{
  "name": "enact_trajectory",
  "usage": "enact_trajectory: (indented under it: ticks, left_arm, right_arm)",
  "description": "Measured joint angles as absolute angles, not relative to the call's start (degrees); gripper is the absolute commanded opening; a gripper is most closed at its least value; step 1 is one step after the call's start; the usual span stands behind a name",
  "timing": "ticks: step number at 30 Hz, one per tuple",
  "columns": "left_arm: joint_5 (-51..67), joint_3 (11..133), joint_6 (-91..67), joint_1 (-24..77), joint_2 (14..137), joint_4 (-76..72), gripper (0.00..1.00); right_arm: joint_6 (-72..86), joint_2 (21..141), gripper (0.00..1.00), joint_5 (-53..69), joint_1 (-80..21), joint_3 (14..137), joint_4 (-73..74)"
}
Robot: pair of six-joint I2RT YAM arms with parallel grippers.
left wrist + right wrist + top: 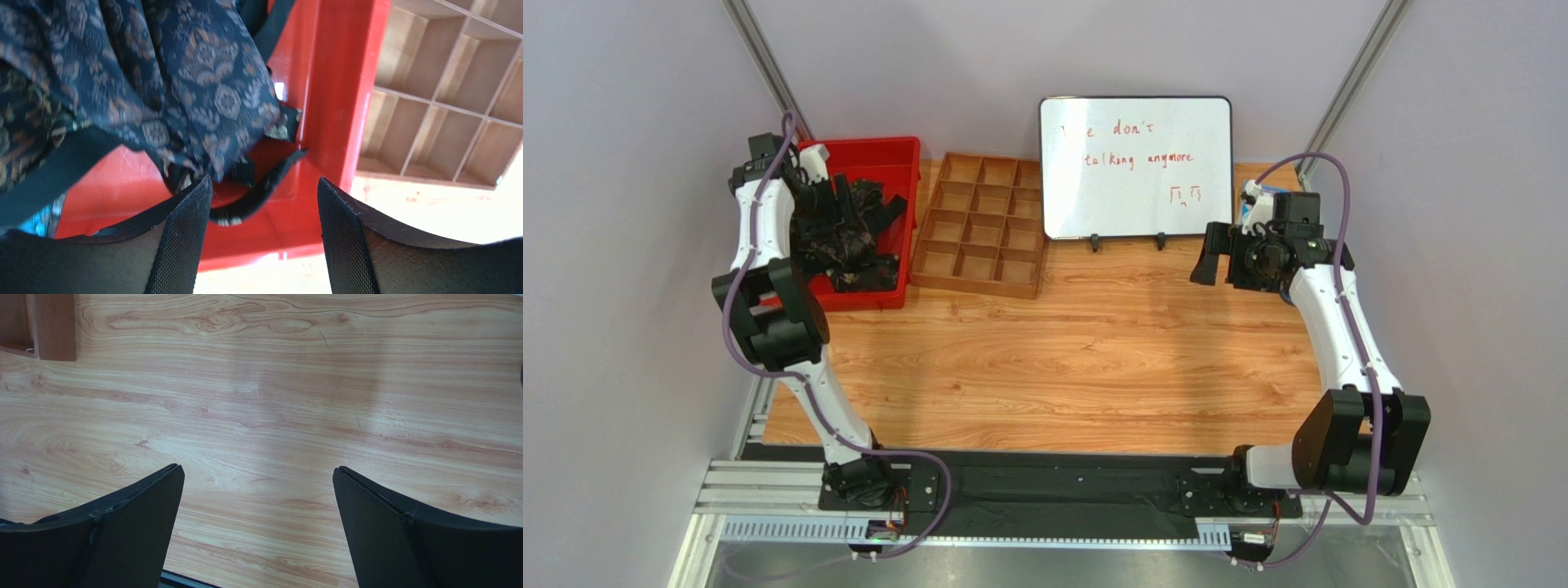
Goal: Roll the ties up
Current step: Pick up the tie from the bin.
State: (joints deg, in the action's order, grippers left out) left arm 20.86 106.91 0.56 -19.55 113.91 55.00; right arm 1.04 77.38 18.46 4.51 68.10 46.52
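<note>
Pale walls close in a wood-grain table (1075, 368), most of its planks bare. At its far edge stands a whiteboard (1135, 165) with red writing. To its left sits a red bin (891, 159), and just beside that a wooden divider tray (979, 227).

All the ties (836, 233) lie heaped in the bin, dark patterned cloth tangled together, so none looks rolled yet. The step in hand appears to be drawing one tie out of the heap. It would go best by closing on a single loose end or narrow tail rather than the thick of the tangle. That way one tie comes free and can be laid flat on the bare wood for rolling.

The left hand (811, 172) hangs over the bin with its fingers spread and nothing between them. The wrist view shows the folded cloth (202, 79) just beyond the fingertips, near the bin's inner wall (331, 92). Whether a finger touches fabric cannot be told.

The right hand (1212, 255) hovers over bare planks near the whiteboard, also spread wide and holding nothing.
</note>
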Motion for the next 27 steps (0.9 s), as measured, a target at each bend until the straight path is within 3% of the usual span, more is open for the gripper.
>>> enact_trajectory:
  ticks: [14,16,22,23,27]
  left_arm:
    - [18.4,108.9,0.4,-19.6,119.9,54.0,0.66]
    - [18.8,110.0,0.3,-19.6,121.0,53.8,0.60]
    - [22.0,112.4,0.1,-19.6,123.6,53.8,0.30]
    - [22.9,112.5,0.2,-19.6,123.7,53.8,0.03]
    - [26.8,114.1,0.3,-19.7,123.7,54.1,0.00]
  right_arm:
    - [-0.4,81.7,1.00,17.4,4.5,70.8,46.9]
    - [-0.6,82.2,1.00,17.3,4.5,71.0,46.9]
    - [-1.4,82.9,0.99,16.8,4.5,71.4,47.3]
    - [-1.5,83.0,0.99,16.8,4.5,71.6,47.3]
    - [-1.9,83.3,0.98,16.5,4.5,72.5,47.4]
